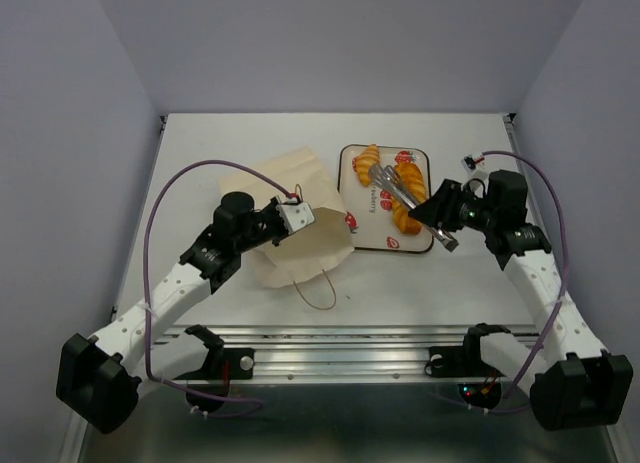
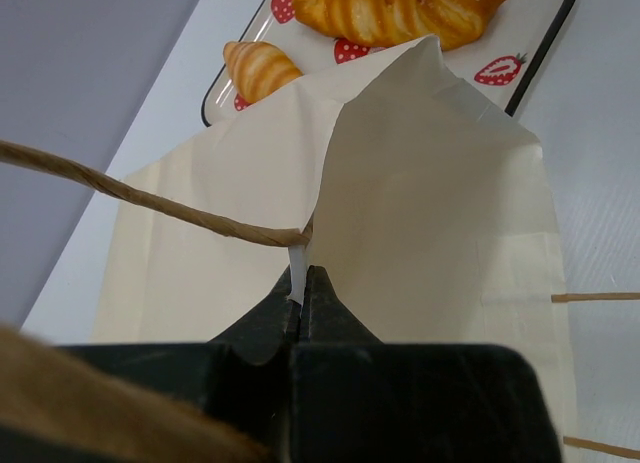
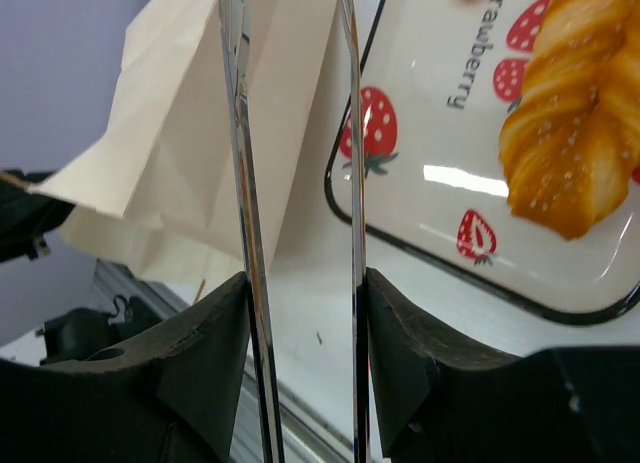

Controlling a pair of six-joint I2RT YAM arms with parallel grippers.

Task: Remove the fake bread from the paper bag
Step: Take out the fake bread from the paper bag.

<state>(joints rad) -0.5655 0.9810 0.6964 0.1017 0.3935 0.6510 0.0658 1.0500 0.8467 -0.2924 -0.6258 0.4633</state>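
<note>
The paper bag lies flat on the table, its mouth toward the front rail. My left gripper is shut on the bag's upper mouth edge and lifts that flap. A cord handle crosses the left wrist view. The fake bread lies on the strawberry-print tray: a small croissant and a long ridged loaf. They also show in the left wrist view as croissant and loaf. I cannot make out a third pastry. My right gripper holds metal tongs reaching over the tray.
The tongs' two arms stand apart in the right wrist view, between the bag and the tray with the loaf. A second bag handle loops toward the table's metal front rail.
</note>
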